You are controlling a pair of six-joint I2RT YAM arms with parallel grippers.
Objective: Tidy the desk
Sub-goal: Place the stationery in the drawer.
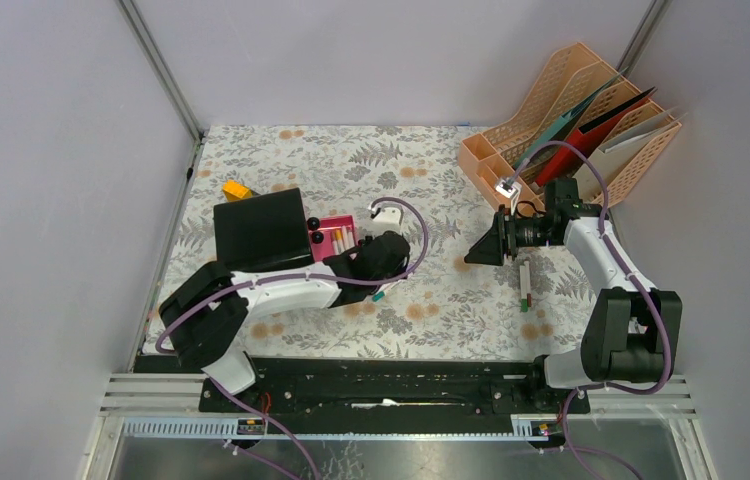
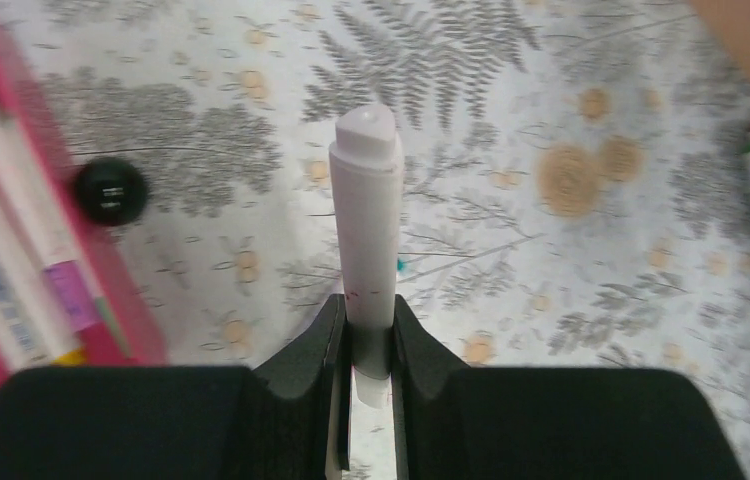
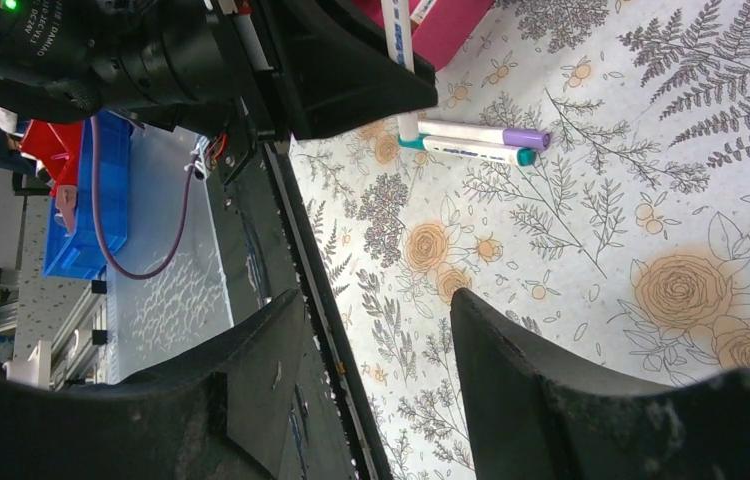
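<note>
The desk (image 1: 421, 180) is a tabletop under pale cloth printed with ferns and flowers. My left gripper (image 2: 366, 305) is shut on a white marker (image 2: 366, 210), which points away from the wrist above the cloth. It is just right of a pink tray (image 1: 336, 240) holding several markers. From above, the left gripper (image 1: 383, 275) is at mid-desk. My right gripper (image 1: 473, 250) hovers to its right, turned toward it. The right gripper (image 3: 376, 300) is open with nothing between its fingers. Two capped markers (image 3: 486, 140), one purple and one teal, lie side by side on the cloth below the left gripper.
A black notebook (image 1: 261, 228) lies left of the tray, with a yellow object (image 1: 236, 189) behind it. A green-capped marker (image 1: 525, 283) lies under the right arm. An orange file rack (image 1: 571, 120) with folders stands at the back right. A black round cap (image 2: 109, 190) sits beside the tray.
</note>
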